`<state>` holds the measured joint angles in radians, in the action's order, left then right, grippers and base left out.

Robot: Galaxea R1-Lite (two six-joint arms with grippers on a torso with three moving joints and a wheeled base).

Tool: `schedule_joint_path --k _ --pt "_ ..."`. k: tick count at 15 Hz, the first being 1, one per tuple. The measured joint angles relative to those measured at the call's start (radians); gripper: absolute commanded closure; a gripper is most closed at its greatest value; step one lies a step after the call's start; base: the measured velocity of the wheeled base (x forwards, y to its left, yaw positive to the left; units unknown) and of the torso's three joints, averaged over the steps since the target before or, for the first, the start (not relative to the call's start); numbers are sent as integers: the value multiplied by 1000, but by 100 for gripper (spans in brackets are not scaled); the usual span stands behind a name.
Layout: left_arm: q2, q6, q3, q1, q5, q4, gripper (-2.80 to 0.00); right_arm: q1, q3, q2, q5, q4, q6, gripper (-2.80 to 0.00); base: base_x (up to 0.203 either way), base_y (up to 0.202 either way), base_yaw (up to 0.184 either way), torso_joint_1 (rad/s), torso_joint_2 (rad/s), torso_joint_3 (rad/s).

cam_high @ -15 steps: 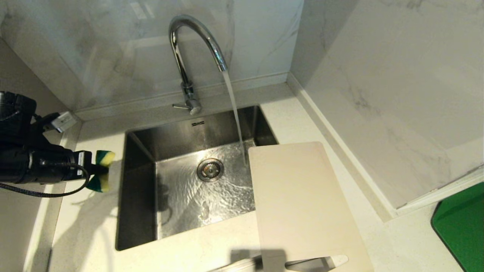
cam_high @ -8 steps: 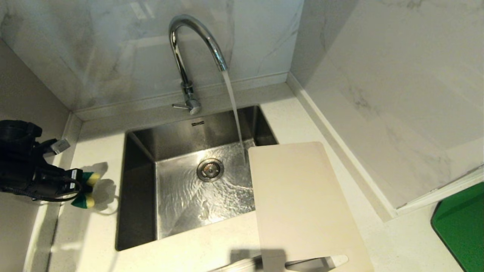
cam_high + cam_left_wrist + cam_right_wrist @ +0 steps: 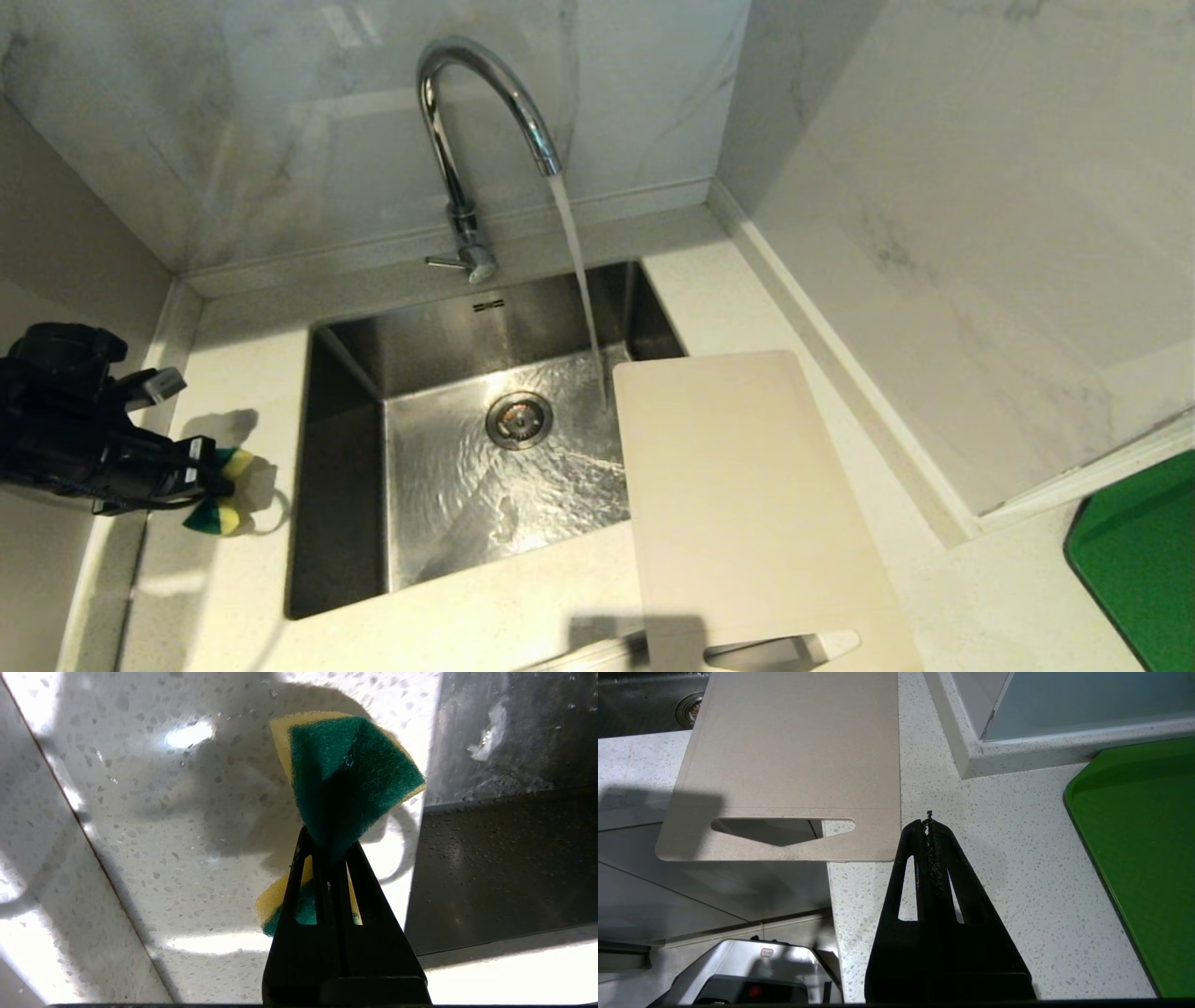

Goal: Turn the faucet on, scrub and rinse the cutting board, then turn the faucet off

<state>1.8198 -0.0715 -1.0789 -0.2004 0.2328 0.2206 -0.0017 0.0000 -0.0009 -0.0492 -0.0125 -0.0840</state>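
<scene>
Beige cutting board [image 3: 747, 495] lies lengthwise on the counter [image 3: 523, 621] right of the sink [image 3: 350, 373]; my left gripper [image 3: 207, 478], fingers clamped on the sponge [image 3: 222, 509], sits across the basin, leftward. Right gripper [image 3: 929, 820], shut and empty, is nearer.

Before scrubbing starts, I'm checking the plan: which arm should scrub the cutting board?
Left, probably. The left gripper is shut on the sponge, over the counter left of the sink. The right gripper is shut, empty, beside the cutting board.
</scene>
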Motion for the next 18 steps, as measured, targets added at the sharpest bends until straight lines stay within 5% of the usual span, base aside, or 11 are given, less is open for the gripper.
schedule_joint_path --k 1,11,12,18 --pt "1 0 2 0 0 0 -280 0 0 0 0 0 1 0 0 0 0 0 0 0" --pt "-88 1 17 0 1 6 -280 0 0 0 6 1 4 0 0 0 0 0 0 0" --pt "-116 1 18 0 2 8 0 0 0 0 5 1 4 0 0 0 0 0 0 0" --pt "-395 -2 43 28 7 19 0 0 0 0 6 2 5 0 0 0 0 0 0 0"
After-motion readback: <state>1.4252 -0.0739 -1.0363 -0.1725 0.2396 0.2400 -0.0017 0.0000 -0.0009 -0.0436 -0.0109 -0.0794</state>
